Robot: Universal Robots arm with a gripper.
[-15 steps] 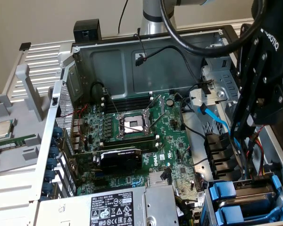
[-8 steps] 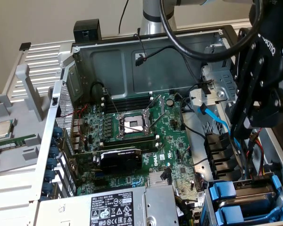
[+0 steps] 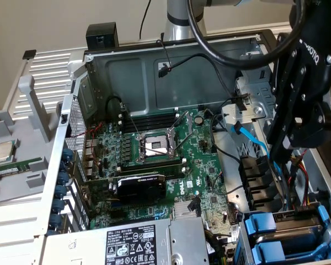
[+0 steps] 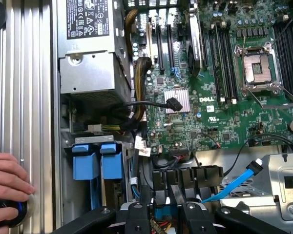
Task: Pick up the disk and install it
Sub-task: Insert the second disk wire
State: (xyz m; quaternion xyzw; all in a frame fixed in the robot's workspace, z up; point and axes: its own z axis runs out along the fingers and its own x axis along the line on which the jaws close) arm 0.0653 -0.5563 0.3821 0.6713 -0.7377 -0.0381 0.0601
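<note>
Disk (image 4: 112,162) in its blue carrier sits slotted in the drive cage (image 4: 95,140) just beside the power supply (image 4: 90,68). It touches a second blue-framed drive (image 4: 85,163) (the two look alike, so I cannot be sure which is mine). My gripper (image 4: 165,213) hangs over the black cable clips (image 4: 185,176), apart from both drives. My jaws stand partly apart, holding nothing. A person's hand (image 4: 7,187) rests on a round button (image 4: 14,213).
</note>
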